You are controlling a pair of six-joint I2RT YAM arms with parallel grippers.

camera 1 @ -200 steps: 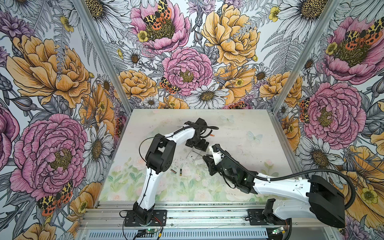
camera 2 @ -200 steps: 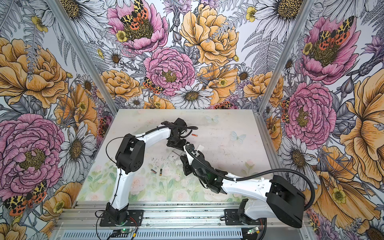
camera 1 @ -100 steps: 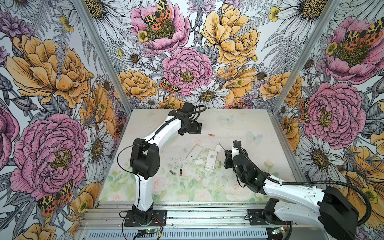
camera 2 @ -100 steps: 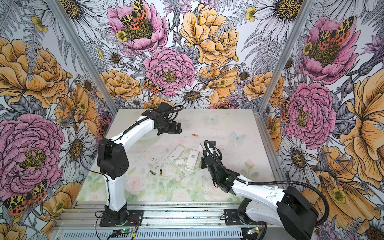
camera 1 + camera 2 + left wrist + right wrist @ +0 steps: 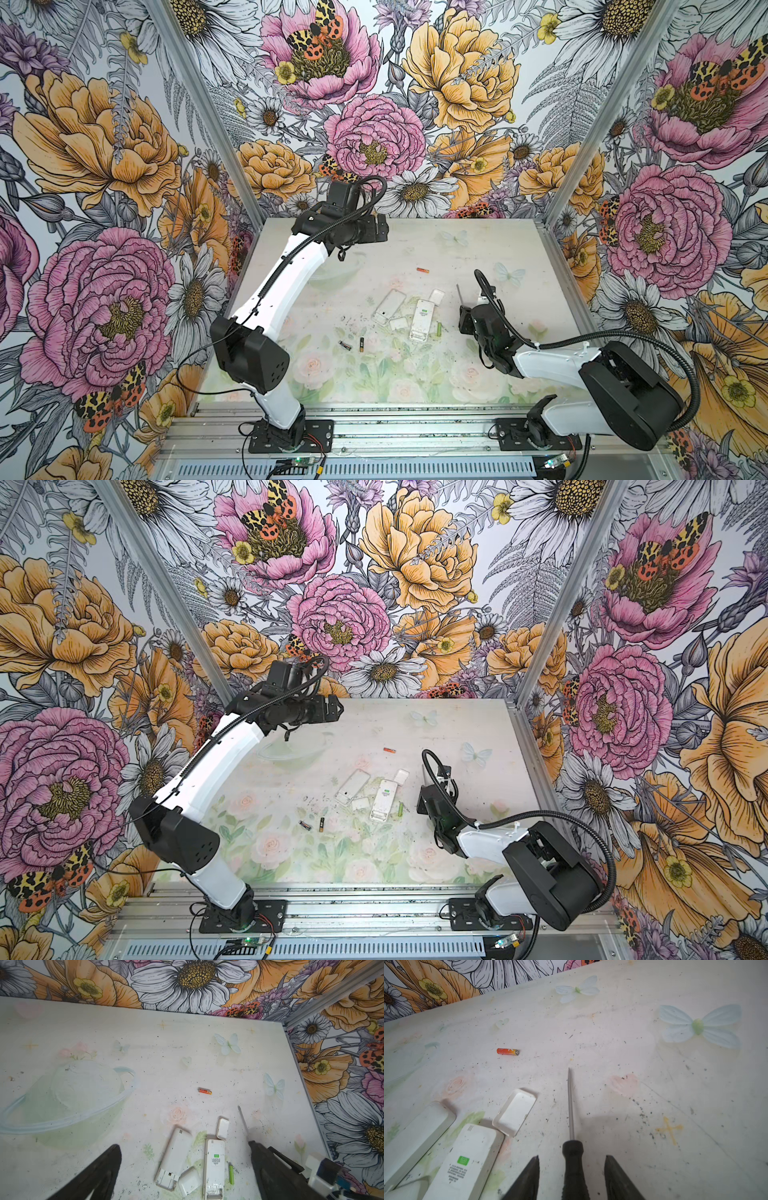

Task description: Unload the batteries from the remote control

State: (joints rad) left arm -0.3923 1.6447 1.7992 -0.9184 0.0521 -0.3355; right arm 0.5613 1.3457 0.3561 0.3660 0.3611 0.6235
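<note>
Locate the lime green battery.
In both top views the lime green battery lies near the middle of the table, just beside the right long edge of the white remote with the green sticker, near its open end.

Screwdriver (image 5: pixel 573 1159) lies right of the remotes (image 5: pixel 422 320) (one battery (image 5: pixel 439 329) seemingly between).

The handle of the screwdriver (image 5: pixel 570 1109) is running out of frame between the fingers of the right gripper (image 5: pixel 572 1156), possibly clear of both. Just beside that gripper, the remote control (image 5: pixel 467 1164) is getting cropped too.
</note>
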